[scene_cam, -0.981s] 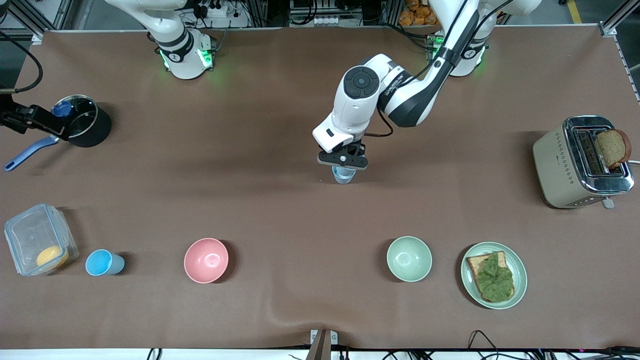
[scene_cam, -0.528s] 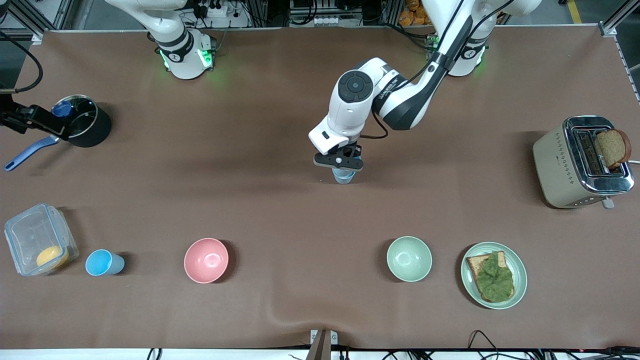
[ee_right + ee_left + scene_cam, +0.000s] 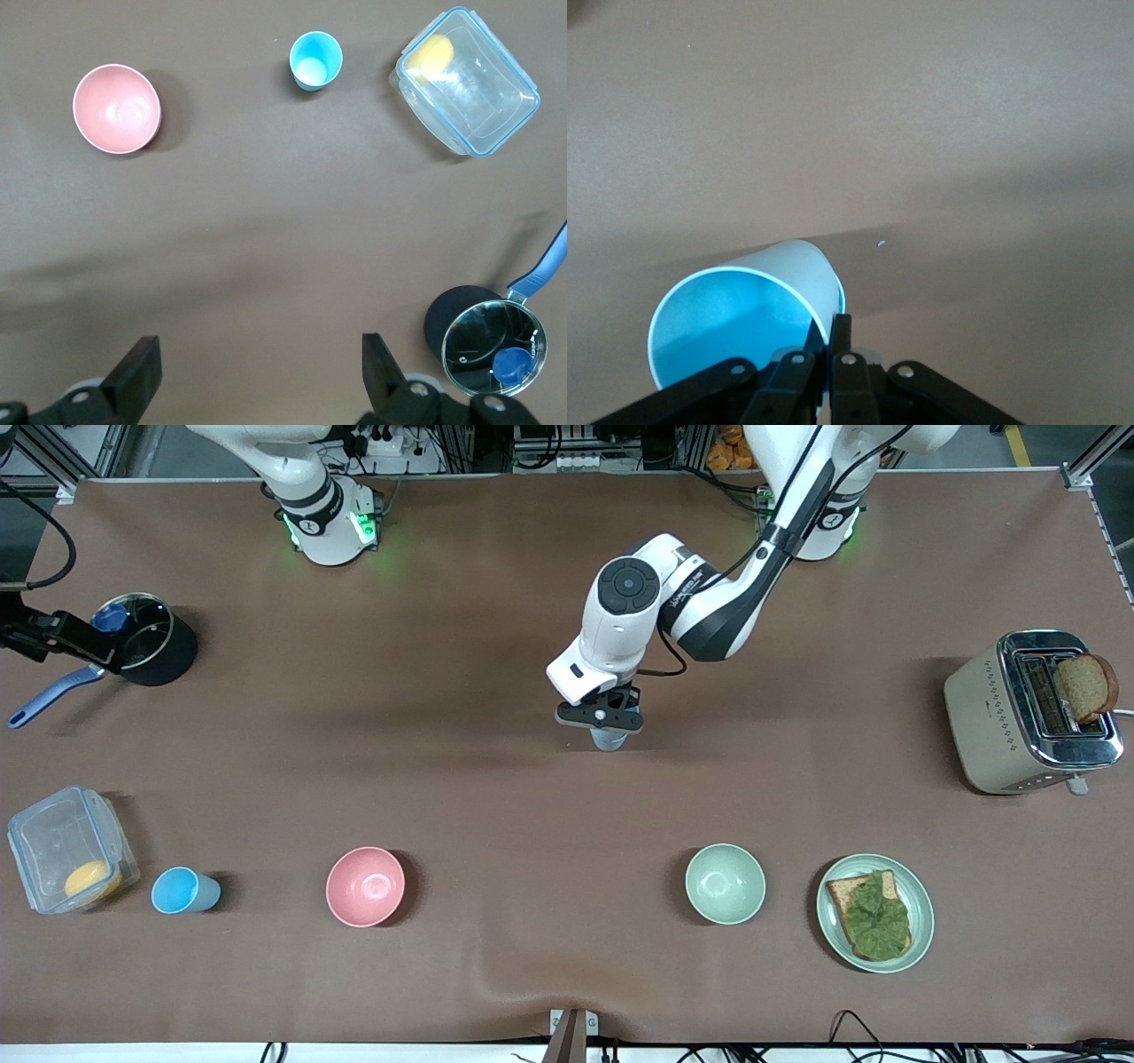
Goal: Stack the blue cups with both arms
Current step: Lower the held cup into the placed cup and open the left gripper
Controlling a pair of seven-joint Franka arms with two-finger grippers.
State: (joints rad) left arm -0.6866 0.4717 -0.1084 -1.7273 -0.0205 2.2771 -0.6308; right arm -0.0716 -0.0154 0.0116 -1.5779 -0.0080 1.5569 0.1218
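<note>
One blue cup (image 3: 609, 739) is at the middle of the table, under my left gripper (image 3: 601, 720). In the left wrist view the left gripper (image 3: 830, 332) is shut on the rim of this cup (image 3: 735, 319), one finger inside and one outside. I cannot tell whether its base touches the table. A second blue cup (image 3: 184, 890) stands upright near the front camera at the right arm's end, between a clear box and a pink bowl. The right wrist view shows its (image 3: 315, 59) white patch at the bottom. My right gripper (image 3: 261, 363) hangs open and empty, high over that end near the pot.
A pink bowl (image 3: 365, 886), a pale green bowl (image 3: 725, 883) and a plate with toast and lettuce (image 3: 875, 912) line the near side. A clear lidded box (image 3: 71, 849) and a black pot (image 3: 146, 651) sit at the right arm's end, a toaster (image 3: 1032, 710) at the left arm's end.
The left arm's wrist has shifted slightly toward the right arm's end, still gripping the cup. The right gripper has not moved.
</note>
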